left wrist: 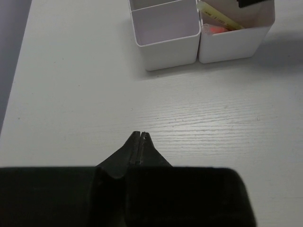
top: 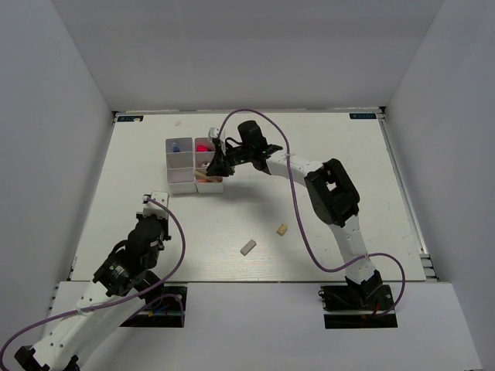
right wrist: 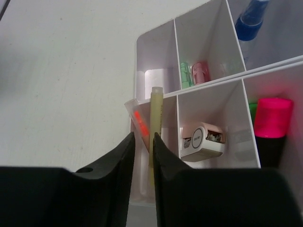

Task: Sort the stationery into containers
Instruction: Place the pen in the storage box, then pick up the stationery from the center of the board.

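Two white three-cell trays set side by side at the far left of the worktop (top: pixel 348 193), long walls touching: left tray (top: pixel 179 186), right tray (top: pixel 209 187). Open surface on every outer side of the pair, with the worktop's back edge well beyond them.

Right gripper (right wrist: pixel 143 142) above the near end cell of the right tray, close to that cell's end wall. Jaws parted by only a narrow slit, nothing seen clamped between. Pale yellow pencil (right wrist: pixel 155 111) leaning in that cell with its top at the rim shared with the left tray, just beside one finger; touching it or not, cannot tell. Orange-marked piece (right wrist: pixel 138 121) tilted against the same cell's end wall.

White roller case (right wrist: pixel 202 140) in the middle cell, pink-capped marker (right wrist: pixel 272 116) in the far cell. Over in the left tray, blue marker (right wrist: pixel 252 19) in the far cell, green marker (right wrist: pixel 185 74) and pink tube (right wrist: pixel 200 72) together in the middle one.

Left gripper (left wrist: pixel 141 137) closed tip to tip, holding nothing, well above bare worktop short of the trays' near ends.

Tan eraser (top: pixel 282 229) and paler block (top: pixel 247 247) loose on the worktop nearer the arm bases, apart from each other, well apart from trays and both grippers, with free room around each
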